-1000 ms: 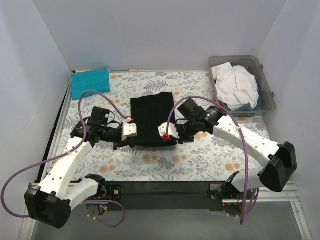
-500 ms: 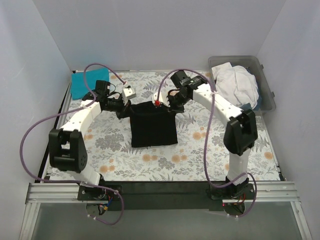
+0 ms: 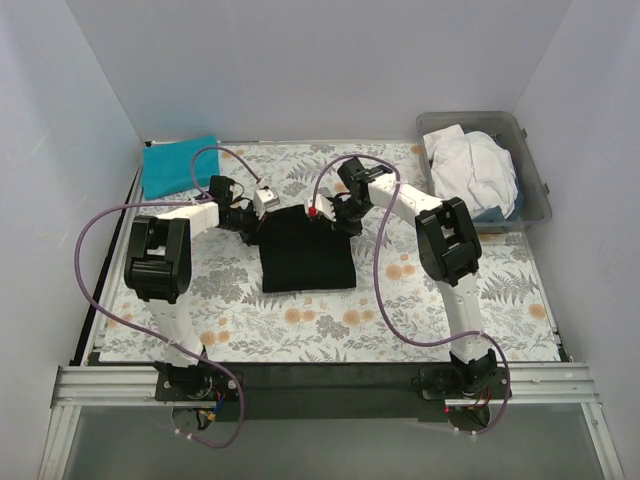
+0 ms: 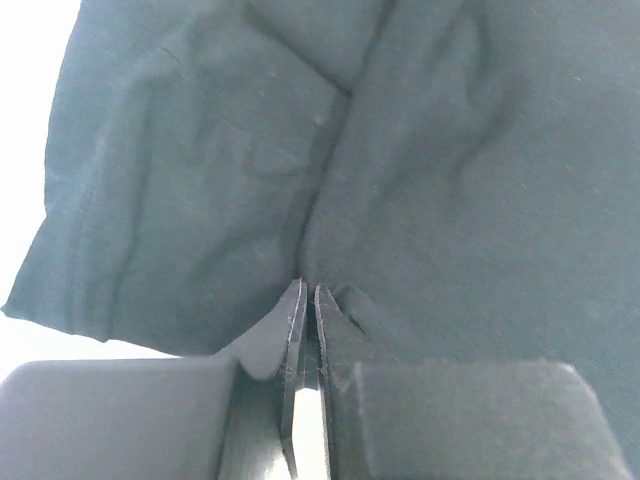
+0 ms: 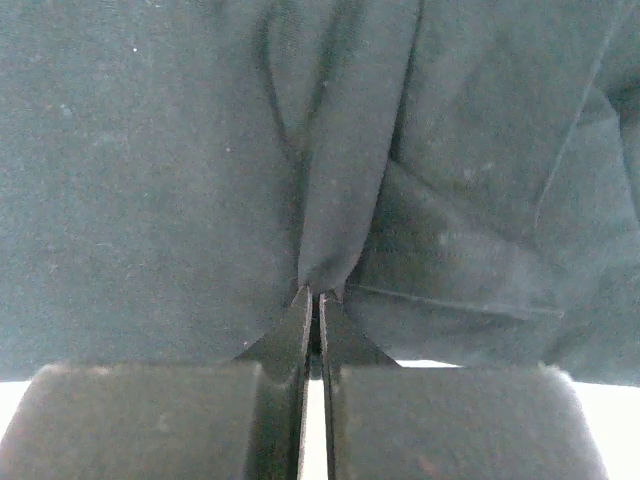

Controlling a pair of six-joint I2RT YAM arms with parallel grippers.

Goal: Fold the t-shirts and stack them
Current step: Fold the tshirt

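Note:
The black t-shirt (image 3: 305, 252) lies folded into a rectangle on the middle of the floral cloth. My left gripper (image 3: 262, 214) is shut on its far left corner and my right gripper (image 3: 325, 212) is shut on its far right corner. In the left wrist view the black cloth (image 4: 400, 160) is pinched between the closed fingertips (image 4: 296, 300). In the right wrist view a fold of the black cloth (image 5: 340, 200) is pinched the same way. The teal-blue t-shirt (image 3: 180, 164) lies folded at the far left corner. The white t-shirt (image 3: 470, 170) is crumpled in the tub.
A clear grey plastic tub (image 3: 530, 170) stands at the far right corner of the table. The floral table cloth (image 3: 420, 300) covers the work surface. White walls close in the back and sides. Purple cables loop over both arms.
Both grippers carried the near edge of the black shirt from the table's front to its far edge, folding it in half, and have now lowered onto the far corners.

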